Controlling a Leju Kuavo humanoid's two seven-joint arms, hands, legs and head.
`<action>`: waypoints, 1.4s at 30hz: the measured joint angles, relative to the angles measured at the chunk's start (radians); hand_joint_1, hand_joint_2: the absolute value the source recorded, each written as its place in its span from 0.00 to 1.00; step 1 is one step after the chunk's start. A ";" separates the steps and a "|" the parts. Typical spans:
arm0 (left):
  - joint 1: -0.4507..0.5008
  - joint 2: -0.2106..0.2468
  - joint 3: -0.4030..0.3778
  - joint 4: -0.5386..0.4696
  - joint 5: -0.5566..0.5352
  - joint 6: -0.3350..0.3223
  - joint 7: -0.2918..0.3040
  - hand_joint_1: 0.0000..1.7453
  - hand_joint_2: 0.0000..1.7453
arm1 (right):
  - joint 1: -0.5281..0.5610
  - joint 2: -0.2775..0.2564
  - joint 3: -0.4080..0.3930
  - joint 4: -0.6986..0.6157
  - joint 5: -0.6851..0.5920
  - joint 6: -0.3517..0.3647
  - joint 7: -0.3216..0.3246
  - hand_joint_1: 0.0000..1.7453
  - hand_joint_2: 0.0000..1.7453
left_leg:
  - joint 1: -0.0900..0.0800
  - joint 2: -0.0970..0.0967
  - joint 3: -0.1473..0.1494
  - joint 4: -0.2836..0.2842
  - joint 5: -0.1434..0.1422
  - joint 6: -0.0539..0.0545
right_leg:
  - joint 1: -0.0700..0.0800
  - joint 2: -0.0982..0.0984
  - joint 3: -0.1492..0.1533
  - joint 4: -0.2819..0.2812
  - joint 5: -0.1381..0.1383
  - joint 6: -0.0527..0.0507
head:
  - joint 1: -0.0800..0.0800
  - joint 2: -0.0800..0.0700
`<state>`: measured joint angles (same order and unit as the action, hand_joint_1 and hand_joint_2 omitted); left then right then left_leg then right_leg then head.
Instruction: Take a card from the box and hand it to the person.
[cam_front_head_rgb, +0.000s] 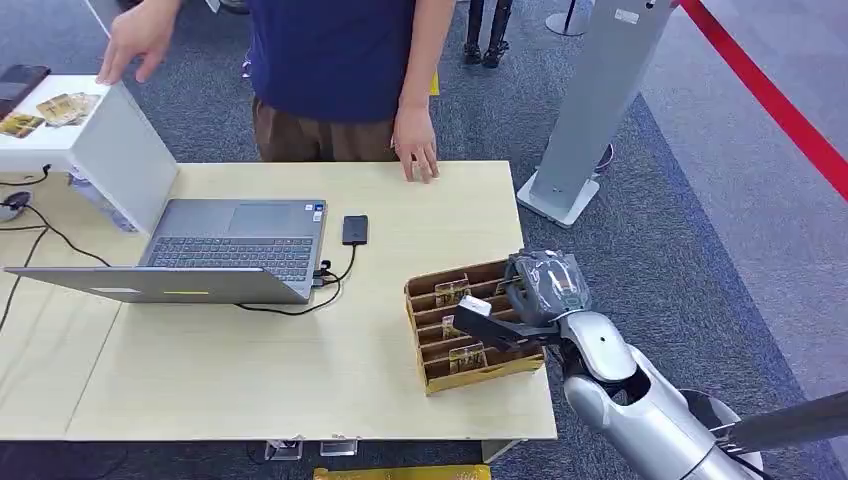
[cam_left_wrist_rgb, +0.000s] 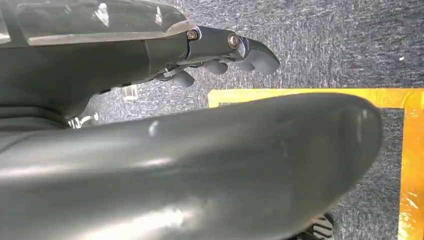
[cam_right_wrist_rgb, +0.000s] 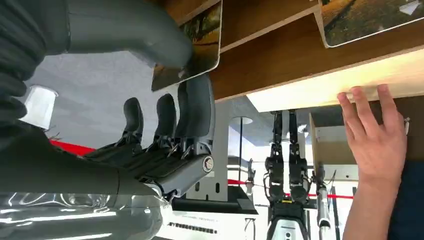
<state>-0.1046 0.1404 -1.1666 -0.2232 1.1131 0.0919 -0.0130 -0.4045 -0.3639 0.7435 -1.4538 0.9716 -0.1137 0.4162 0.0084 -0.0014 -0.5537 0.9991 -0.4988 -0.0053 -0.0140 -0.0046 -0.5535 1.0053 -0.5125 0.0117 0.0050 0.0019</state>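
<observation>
1. Silver forearm first in the head view: the right arm comes in from the lower right, and the right hand sits over the far right end of the slotted cardboard box near the table's right edge. Cards stand on edge in the slots across the box. The person's hand rests on the far table edge, well apart from the box, so a handover means carrying forward and to the left. The right hand is much the nearer one.

2. Left wrist view: grey thumb up close, and the left hand hangs over carpet with fingers curled, holding nothing.

3. Right wrist view: thumb and dark fingers pinch a card by its edge at the box; the grip looks narrow.
</observation>
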 joint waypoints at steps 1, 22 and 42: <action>0.000 0.000 0.000 0.000 -0.001 -0.001 0.000 0.00 0.00 | 0.000 0.000 0.000 0.000 0.000 0.000 0.000 0.54 1.00 | 0.000 0.000 0.000 0.000 0.000 0.000 | 0.000 0.000 0.000 0.000 0.000 0.000 | 0.000 0.000; 0.000 0.009 -0.001 0.000 -0.012 -0.004 -0.033 0.00 1.00 | 0.003 0.000 0.000 0.000 -0.023 0.000 -0.005 0.66 1.00 | 0.000 0.000 0.000 0.000 0.000 0.000 | 0.000 0.000 0.000 0.000 0.000 0.000 | 0.000 0.000; 0.000 0.010 -0.001 0.000 -0.006 0.010 -0.034 0.00 1.00 | 0.003 -0.001 0.000 0.000 -0.036 -0.002 -0.008 0.66 1.00 | 0.000 0.000 0.000 0.000 0.000 0.000 | 0.000 0.000 0.000 0.000 0.000 0.000 | 0.000 0.000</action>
<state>-0.1047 0.1507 -1.1677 -0.2232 1.1070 0.1019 -0.0465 -0.4015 -0.3647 0.7431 -1.4542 0.9354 -0.1156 0.4078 0.0084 -0.0014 -0.5536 0.9991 -0.4987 -0.0053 -0.0140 -0.0046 -0.5535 1.0053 -0.5124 0.0117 0.0050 0.0019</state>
